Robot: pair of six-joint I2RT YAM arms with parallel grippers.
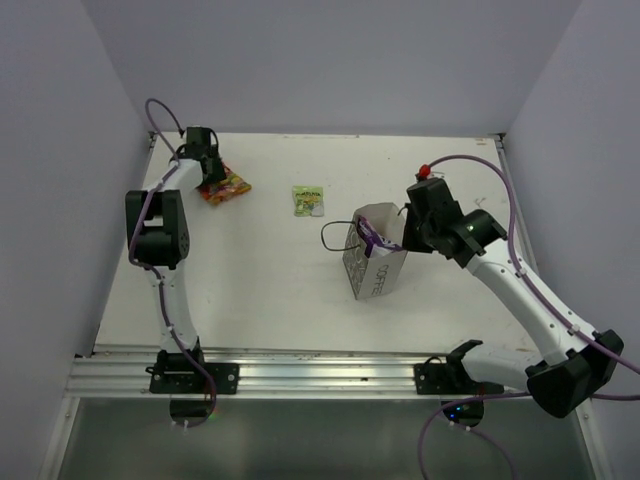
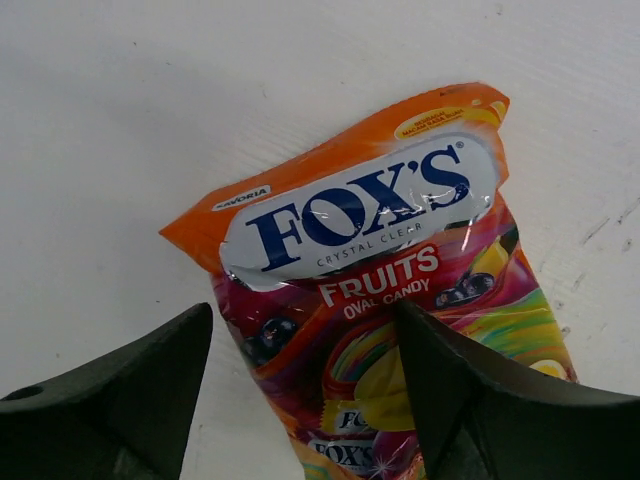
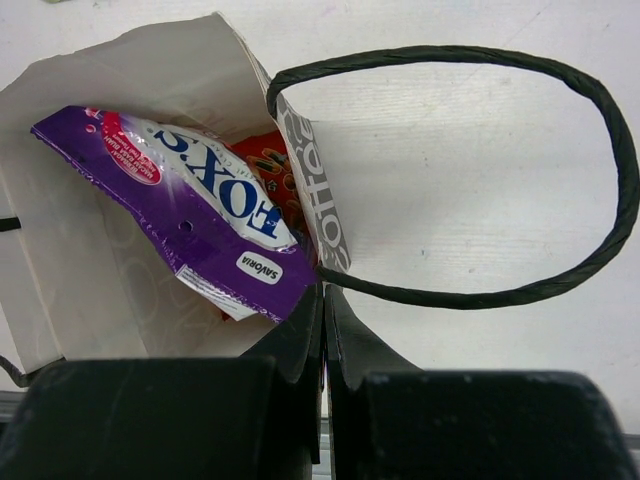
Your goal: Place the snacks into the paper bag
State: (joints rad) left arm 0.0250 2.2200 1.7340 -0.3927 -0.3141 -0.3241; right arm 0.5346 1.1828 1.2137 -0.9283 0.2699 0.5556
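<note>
1. Two of the four snacks are inside the paper bag (image 3: pixel 60 220). The purple packet (image 3: pixel 200 220) lies slanted just ahead of my right gripper (image 3: pixel 322 295), and the red-orange packet (image 3: pixel 270 165) sits behind it, deeper in.
2. My right gripper is clenched, its tips pressed together at the bag's rim. It appears to pinch the near wall and steady the bag, though I can hardly make out the paper between the tips.
3. My left gripper (image 2: pixel 302 310) is released, jaws spread wide to either side of the multicolour packet (image 2: pixel 390 250). The packet lies flat on the worktop (image 1: pixel 260 280) directly beneath and is not yet grasped.
4. The pale green packet (image 1: pixel 308 199) lies on the worktop between my two grippers, apart from both.
5. I judge the task about half done. The multicolour packet is next, then the green one.
</note>
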